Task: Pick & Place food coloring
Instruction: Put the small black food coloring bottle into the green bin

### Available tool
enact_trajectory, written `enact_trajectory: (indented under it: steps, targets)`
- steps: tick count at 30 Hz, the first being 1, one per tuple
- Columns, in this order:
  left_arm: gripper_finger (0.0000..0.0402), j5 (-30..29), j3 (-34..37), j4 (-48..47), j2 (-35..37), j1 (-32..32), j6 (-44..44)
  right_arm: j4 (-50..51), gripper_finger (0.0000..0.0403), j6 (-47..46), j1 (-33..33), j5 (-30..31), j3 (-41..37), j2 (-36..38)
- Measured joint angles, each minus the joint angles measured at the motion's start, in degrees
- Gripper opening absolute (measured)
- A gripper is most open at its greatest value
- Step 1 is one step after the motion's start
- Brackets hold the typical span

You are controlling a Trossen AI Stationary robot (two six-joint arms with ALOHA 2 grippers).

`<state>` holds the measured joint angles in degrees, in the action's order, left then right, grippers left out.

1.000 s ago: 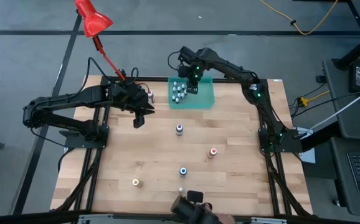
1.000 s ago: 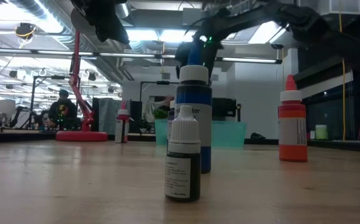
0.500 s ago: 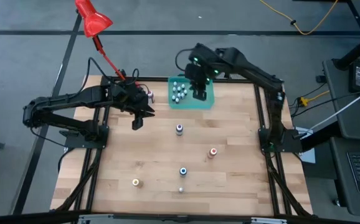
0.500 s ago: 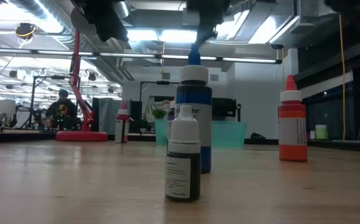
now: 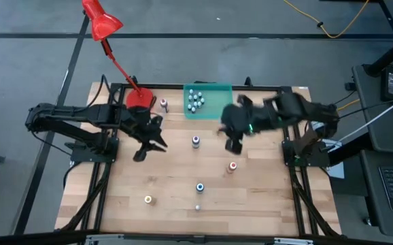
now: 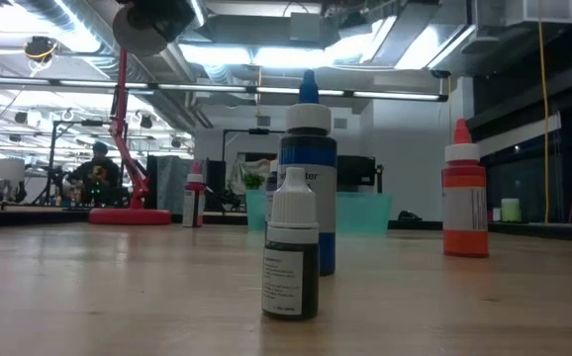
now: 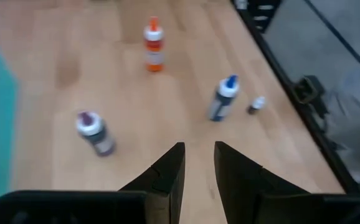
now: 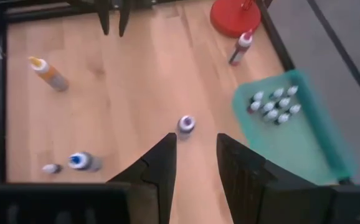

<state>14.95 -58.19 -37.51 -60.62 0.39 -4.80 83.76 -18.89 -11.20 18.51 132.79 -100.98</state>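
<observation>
My dark left gripper (image 5: 142, 151) hangs out over the table's left half, fingers (image 7: 167, 177) parted and empty. My dark right gripper (image 5: 232, 144) hovers right of centre, fingers (image 8: 161, 165) parted, empty.

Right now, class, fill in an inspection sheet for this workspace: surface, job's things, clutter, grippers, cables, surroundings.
Surface: wooden table, dark frame.
Job's things: small white-capped bottles grouped in the teal tray; loose, upright on the wood: purple bottle, red-orange bottle, blue bottle, yellow bottle, tiny whitish bottle, pink bottle.
Clutter: red desk lamp, base at the table's far edge.
Grippers: left gripper open, empty, above the wood left of the purple bottle; right gripper open, empty, between tray and red-orange bottle.
Cables: yellow cable on the floor.
Surroundings: a person far off in the low view.
</observation>
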Motion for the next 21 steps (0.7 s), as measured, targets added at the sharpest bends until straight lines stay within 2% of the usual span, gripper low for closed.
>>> enact_trajectory:
  steps: [5, 10, 14, 21]
  targets:
    - [0.0082, -0.35, 0.0, 1.69, -1.13, -5.93, 1.11, 6.18, 0.0116, -10.87, -10.66, 10.37, 0.0, -0.14]
    - [0.0082, -3.45, -4.55, 2.35, -6.1, -11.78, 2.1, 5.45, 0.0116, -14.24, -19.26, 21.4, -1.65, -0.26]
    - [0.0082, -7.02, -11.96, -0.58, -13.22, -15.52, 0.98, 6.16, 0.0116, -19.83, -21.71, 21.45, -4.79, 0.93]
    - [0.0082, -10.07, -26.15, -7.13, -26.49, -20.17, -0.48, 2.36, 0.0116, -19.84, -25.35, 19.08, -16.18, 6.3]
